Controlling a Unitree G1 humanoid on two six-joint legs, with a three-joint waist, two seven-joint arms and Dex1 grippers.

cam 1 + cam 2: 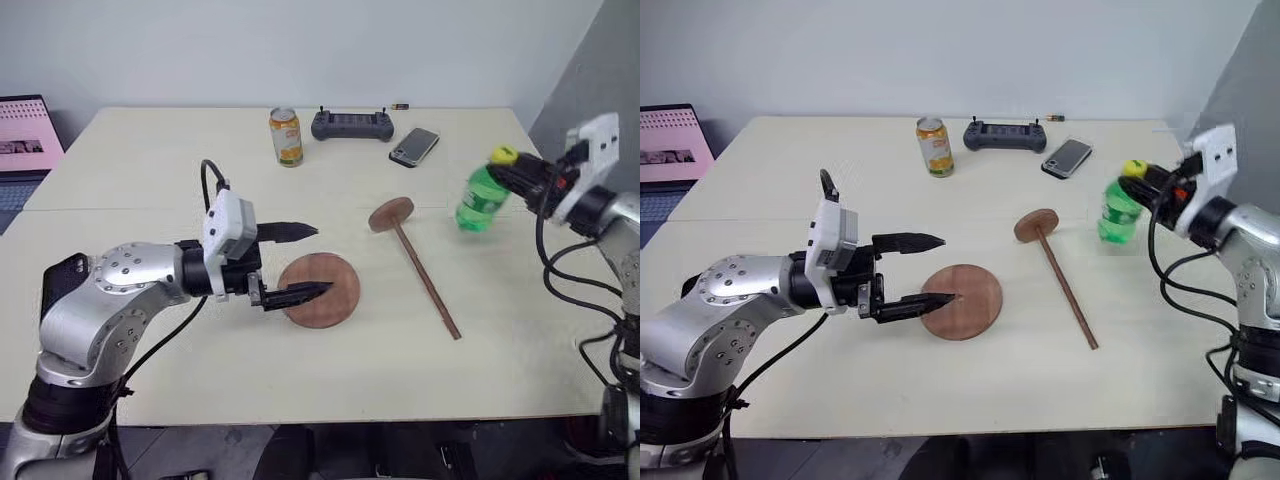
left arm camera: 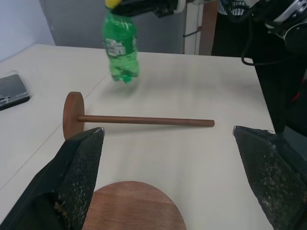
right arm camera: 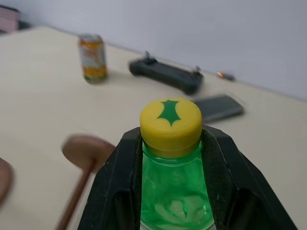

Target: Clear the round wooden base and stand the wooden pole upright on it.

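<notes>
Two arms reach over the pale tabletop (image 1: 150, 330) in front of you. Your left gripper (image 1: 305, 260) extends roughly level toward the right, with its jaws spread wide and holding nothing; the lower finger hangs over the near-left edge of the round wooden base (image 1: 320, 290), while the upper finger points past its far side. Whether that lower finger touches the disc cannot be told.

Your right gripper (image 1: 520, 172) is raised at the right side of the tabletop, pointing left and about level. Its jaws are clamped on the neck of a green bottle (image 1: 480, 200), just under the yellow cap (image 3: 170, 125), and the bottle hangs upright above the surface.

Between the two grippers, the round wooden base lies flat on the tabletop with its top bare. Just to its right, the wooden pole (image 1: 425, 280) lies on its side, apart from the base. Its long axis runs diagonally: the end with the fixed disc (image 1: 390, 214) points away from you and slightly left, and the bare end points toward the near-right edge. That disc stands on its rim.

Along the far side sit an orange can (image 1: 286, 137), a black controller (image 1: 351, 125) and a phone (image 1: 414, 146).
</notes>
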